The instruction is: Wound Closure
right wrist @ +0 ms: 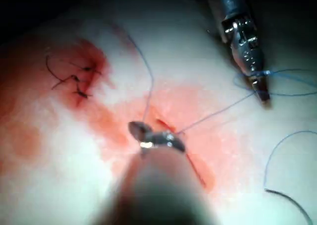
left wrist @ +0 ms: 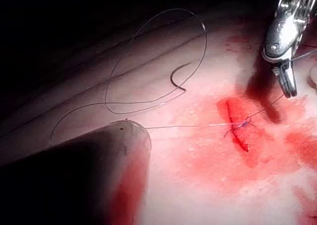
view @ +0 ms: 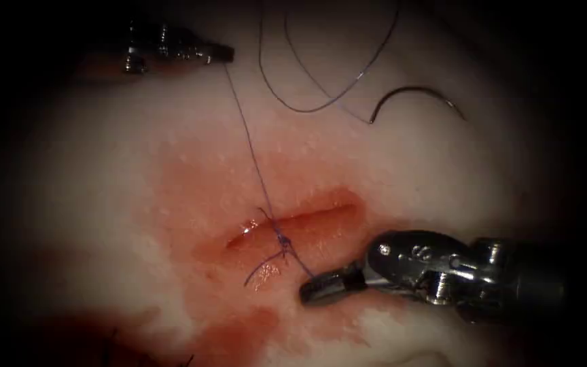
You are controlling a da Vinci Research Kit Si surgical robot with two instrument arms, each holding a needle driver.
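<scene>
**A:** Where does the left arm's tool (view: pixel 224 54) sit?

**B:** Its shaft lies nearly level, coming in from the endoscope view's left, tip pointing right. The jaws are closed on the thread (view: pixel 253 153), which runs taut from that tip down to a knot (view: pixel 282 240) on the cut (view: pixel 293 224).

**A:** And the right arm's tool (view: pixel 317 291)?

**B:** It comes in low from the right, wrist bent so the jaws point left and lie almost flat on the tissue (view: pixel 103 170), just below the cut. The jaws are pressed together on the other strand of thread; that strand climbs from the tip up to the same knot. A short loose tail curls away from the knot, on the far side from the right tool.

**A:** So both tools hold thread. The needle (view: pixel 419 98)?

**B:** Neither has it. It lies free on the tissue surface, well above the right tool and off to the right of the left tool's tip, not in the tissue. Slack thread loops between it and the left tool.

**A:** Do the wrist views agree?

**B:** The left wrist view shows the right tool (left wrist: pixel 289 88) hanging steeply over the cut (left wrist: pixel 237 128), with the needle (left wrist: pixel 179 80) apart on pale tissue. The right wrist view shows the left tool (right wrist: pixel 262 93) angled down, thread at its tip. Red fluid (view: pixel 239 333) stains the tissue beneath the cut, beside the right tool.
</scene>
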